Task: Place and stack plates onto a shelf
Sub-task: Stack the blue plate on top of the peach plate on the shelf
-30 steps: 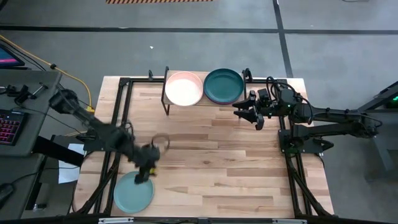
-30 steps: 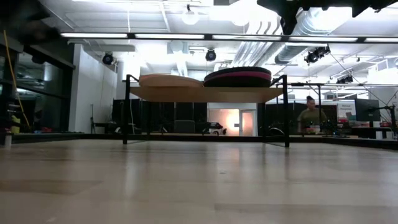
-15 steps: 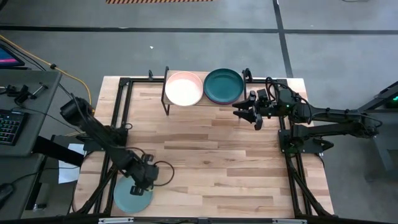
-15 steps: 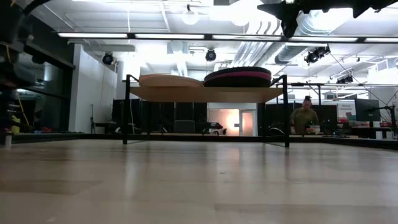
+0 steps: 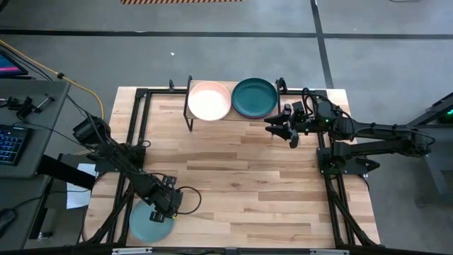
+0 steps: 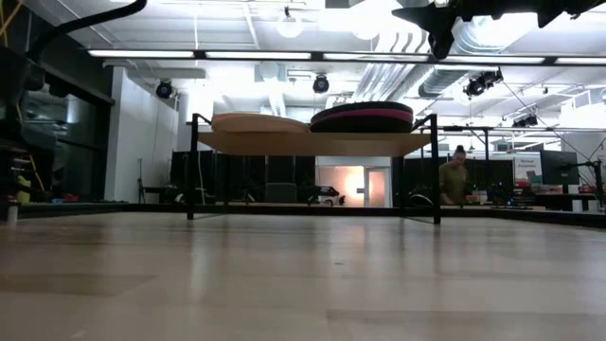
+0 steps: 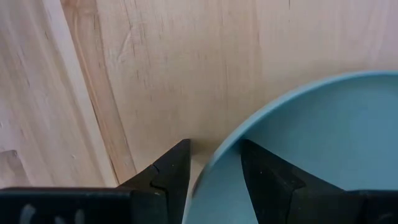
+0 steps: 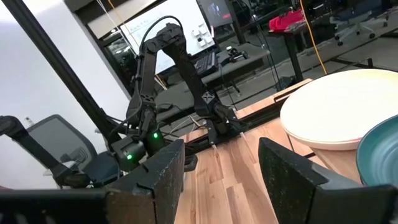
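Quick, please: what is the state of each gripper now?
Left gripper: open, fingers astride the blue-green plate's rim.
Right gripper: open, empty, beside the shelf.

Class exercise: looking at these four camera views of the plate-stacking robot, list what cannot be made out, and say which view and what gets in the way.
- Round pale blue-green plate: high view, the left gripper covers its edge; left wrist view crops it.
- Plates beneath the peach plate and dark teal plate on the light wood shelf: hidden from above; low view shows only edges.
- Right gripper: hovering beside the shelf.
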Robot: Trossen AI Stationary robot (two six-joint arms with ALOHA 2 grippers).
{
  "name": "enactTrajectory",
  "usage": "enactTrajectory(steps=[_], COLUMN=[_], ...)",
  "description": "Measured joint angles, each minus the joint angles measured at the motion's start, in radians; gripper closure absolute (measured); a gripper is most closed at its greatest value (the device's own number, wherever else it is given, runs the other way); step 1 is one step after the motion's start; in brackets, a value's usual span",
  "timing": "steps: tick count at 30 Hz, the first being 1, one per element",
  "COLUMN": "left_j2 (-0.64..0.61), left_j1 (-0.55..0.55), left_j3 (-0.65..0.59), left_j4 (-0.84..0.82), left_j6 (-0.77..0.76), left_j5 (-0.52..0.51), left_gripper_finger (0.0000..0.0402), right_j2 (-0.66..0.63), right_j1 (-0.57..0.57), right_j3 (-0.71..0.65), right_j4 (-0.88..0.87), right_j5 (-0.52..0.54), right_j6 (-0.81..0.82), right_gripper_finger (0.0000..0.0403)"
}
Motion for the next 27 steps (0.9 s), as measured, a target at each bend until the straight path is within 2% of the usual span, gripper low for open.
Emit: enactTrajectory(steps=[27], left_j2=[0.004], left_j1=[0.001], left_j3=[-0.003], left_j4=[0.004], left_j6=[0.000], left_j5=[-0.010], left_gripper_finger=[0.0271], right_j2=[0.000], right_j1=[0.000], right_j3=[0.000], right_j4=[-0.030], right_j5=[-0.001], right_j6=[0.000], right_gripper_finger=[0.0214])
